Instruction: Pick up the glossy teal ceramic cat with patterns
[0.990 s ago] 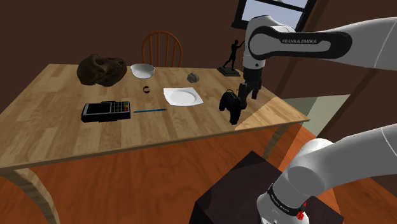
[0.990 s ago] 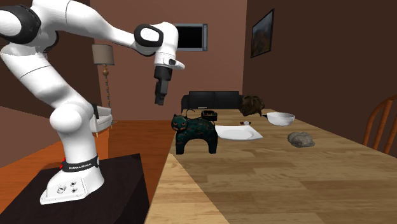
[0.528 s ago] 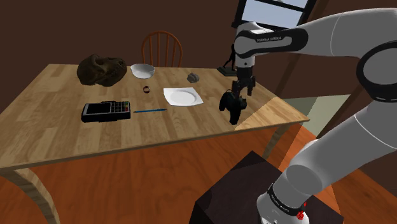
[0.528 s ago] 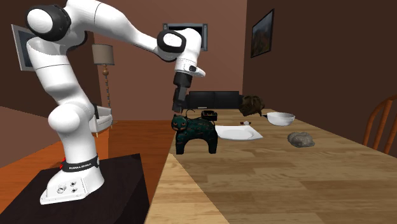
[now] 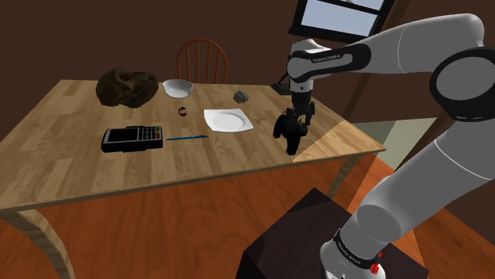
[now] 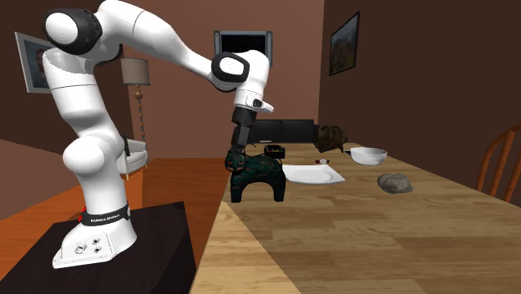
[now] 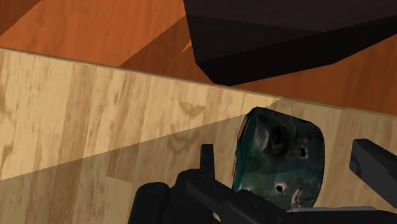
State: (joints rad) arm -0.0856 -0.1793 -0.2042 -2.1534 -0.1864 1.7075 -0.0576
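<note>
Across the shoulder view from its left, the wooden table (image 5: 71,158) is carrying a dark brown lumpy object (image 5: 127,85), a black calculator (image 5: 132,139), a white bowl (image 5: 178,87), a blue pen (image 5: 186,138), a white plate (image 5: 228,120) and a grey stone (image 5: 241,96), all lying just where they were a second ago. Further right, the teal cat figurine (image 5: 287,135) is standing upright on its four legs near the table corner closest to the stand (image 5: 301,238), near the plate and likewise unmoved. The gripper (image 5: 299,119) is what is changing: a second ago it was hanging above the cat and off to the shoulder view's right, and it has been swinging across and sinking, so that it is now reaching down around the cat's head. In the second exterior view it is pointing down at the cat's head end, the end toward that view's left. In the wrist view the fingers (image 7: 375,162) are standing wide apart on either side of the glossy, patterned head, with a gap showing on each side, so they are not clasping it.
</note>
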